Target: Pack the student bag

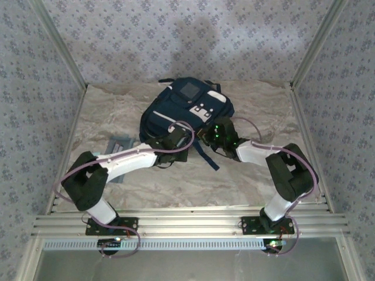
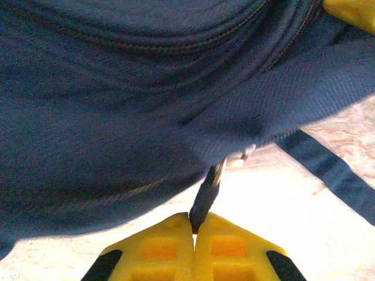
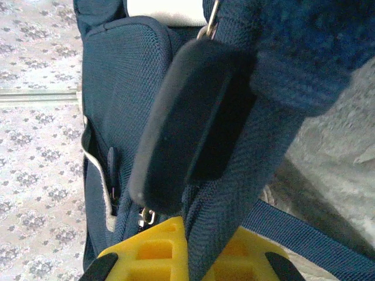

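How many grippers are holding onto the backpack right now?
2. The left gripper pinches a dark pull tab on the backpack, near-left; the right gripper clamps a blue strap, near-right.

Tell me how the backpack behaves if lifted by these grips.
Probably floppy: the backpack fabric folds and sags over the left gripper. It would likely dangle and swing from the strap in the right gripper. The thin zipper pull may slip out.
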